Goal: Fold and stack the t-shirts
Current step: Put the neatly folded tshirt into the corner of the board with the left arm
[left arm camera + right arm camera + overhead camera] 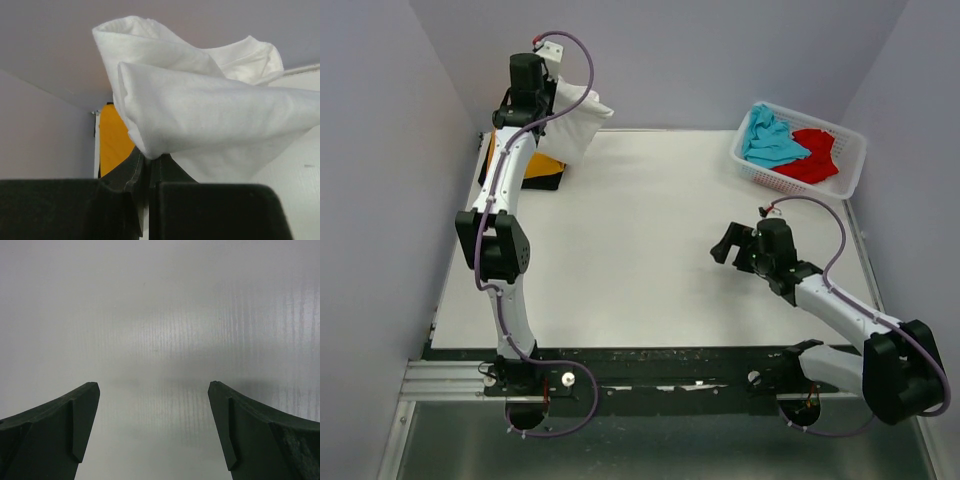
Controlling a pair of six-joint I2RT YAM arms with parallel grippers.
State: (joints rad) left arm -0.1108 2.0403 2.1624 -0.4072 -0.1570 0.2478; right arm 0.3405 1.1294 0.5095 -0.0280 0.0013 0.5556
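Above the far-left corner, left pincer pinches white t-shirt (folded).

Left fingers up at the far-left corner of the surface, clamped on the held shirt, which hangs just to their right. Lower, on their near side: two folded shirts, one on the other, on the surface. Right fingers over bare surface, mid-right. Beyond them, to their right, in the far-right corner: basket with two loose shirts side by side, left one touching right one.
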